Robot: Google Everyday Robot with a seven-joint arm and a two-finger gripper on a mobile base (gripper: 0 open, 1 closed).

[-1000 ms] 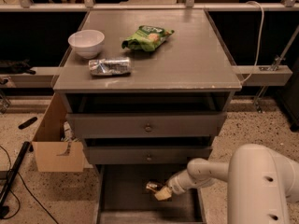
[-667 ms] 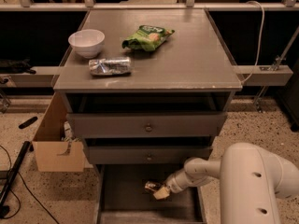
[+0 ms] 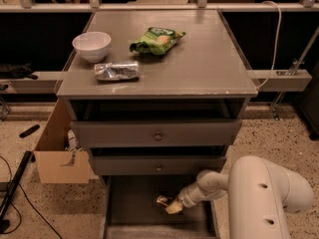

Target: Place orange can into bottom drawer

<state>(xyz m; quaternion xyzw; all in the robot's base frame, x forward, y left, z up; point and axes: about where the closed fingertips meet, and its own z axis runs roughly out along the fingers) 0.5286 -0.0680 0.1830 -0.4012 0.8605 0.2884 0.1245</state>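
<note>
The bottom drawer [image 3: 133,205] of the grey cabinet is pulled out toward me, its dark flat floor showing. My gripper [image 3: 172,206] reaches down into it from the right, low over the floor at the drawer's middle right. The orange can [image 3: 162,200] shows as a small shiny thing right at the gripper's tip, touching it, just above or on the drawer floor. I cannot tell whether it rests on the floor. My white arm [image 3: 259,193] fills the lower right.
Two shallower drawers with round knobs [image 3: 157,136] are a little open above. On the cabinet top lie a white bowl [image 3: 91,45], a silver-grey can [image 3: 117,70] on its side and a green chip bag [image 3: 157,39]. A cardboard box [image 3: 57,156] stands at the left.
My arm has shifted a little to the left and its shoulder now sits fully in view. The gripper and the can stay at nearly the same spot in the drawer.
</note>
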